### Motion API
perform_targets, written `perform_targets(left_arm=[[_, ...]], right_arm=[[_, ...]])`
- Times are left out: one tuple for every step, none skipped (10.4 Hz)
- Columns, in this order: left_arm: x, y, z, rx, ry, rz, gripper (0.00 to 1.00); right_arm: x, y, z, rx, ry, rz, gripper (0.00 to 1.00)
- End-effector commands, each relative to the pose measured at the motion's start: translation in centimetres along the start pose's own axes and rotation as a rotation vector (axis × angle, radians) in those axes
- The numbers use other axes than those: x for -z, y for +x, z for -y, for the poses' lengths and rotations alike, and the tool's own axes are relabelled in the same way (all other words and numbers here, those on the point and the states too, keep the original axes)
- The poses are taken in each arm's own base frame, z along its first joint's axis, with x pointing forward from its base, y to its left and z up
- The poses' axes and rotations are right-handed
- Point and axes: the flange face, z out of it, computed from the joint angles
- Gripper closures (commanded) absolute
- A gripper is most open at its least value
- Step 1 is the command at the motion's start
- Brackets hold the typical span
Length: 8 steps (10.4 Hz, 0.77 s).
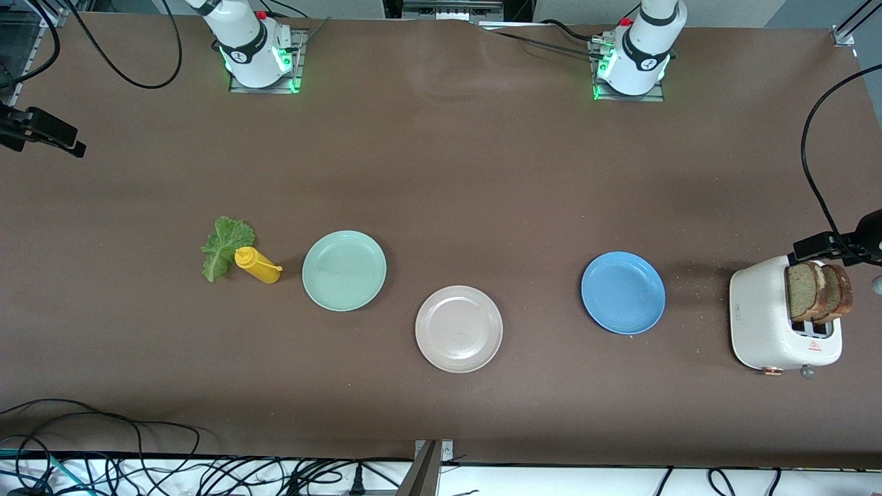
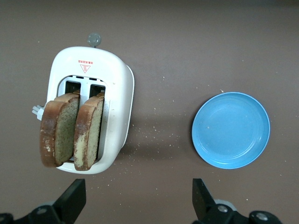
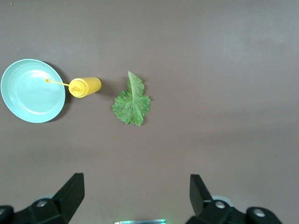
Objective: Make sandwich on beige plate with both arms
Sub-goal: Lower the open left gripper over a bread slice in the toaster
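Observation:
The beige plate lies bare near the table's middle, nearer the front camera than the other plates. Two brown bread slices stand in a white toaster at the left arm's end; they also show in the left wrist view. The lettuce leaf lies flat toward the right arm's end, also in the right wrist view. My left gripper hangs open and empty high over the table between toaster and blue plate. My right gripper hangs open and empty high up near its base.
A yellow squeeze bottle lies beside the lettuce, next to the mint green plate. The blue plate lies between the beige plate and the toaster. Crumbs lie by the toaster. My black grippers with cables hang at both table ends.

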Motion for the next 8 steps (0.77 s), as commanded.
perform_targets(left_arm=[[-0.1, 1.1, 0.3, -0.031, 0.017, -0.028, 0.0], [-0.9, 1.6, 0.5, -0.03, 0.022, -0.037, 0.0], [-1.3, 1.9, 1.8, -0.011, 0.026, -0.062, 0.0], [-2.0, 2.2, 2.3, -0.017, 0.027, -0.067, 0.0], [-2.5, 2.2, 2.6, -0.055, 0.025, -0.06, 0.0], [-2.9, 2.2, 3.3, -0.056, 0.022, -0.056, 0.0], [-3.0, 2.2, 3.3, -0.056, 0.022, -0.054, 0.0], [-3.0, 2.2, 3.3, -0.055, 0.022, -0.054, 0.0]], right_arm=[[0.0, -0.3, 0.3, 0.019, -0.012, 0.005, 0.0], [0.0, -0.3, 1.6, 0.043, -0.015, 0.004, 0.0], [-0.1, -0.2, 2.7, 0.063, -0.02, 0.004, 0.0], [-0.1, -0.3, 4.0, 0.089, -0.026, 0.001, 0.0], [-0.1, -0.3, 4.3, 0.097, -0.042, -0.001, 0.0], [-0.3, -0.1, 4.5, 0.1, -0.045, 0.002, 0.0], [-0.4, 0.1, 4.5, 0.102, -0.051, -0.001, 0.0], [-0.3, 0.1, 4.8, 0.108, -0.053, -0.008, 0.0]])
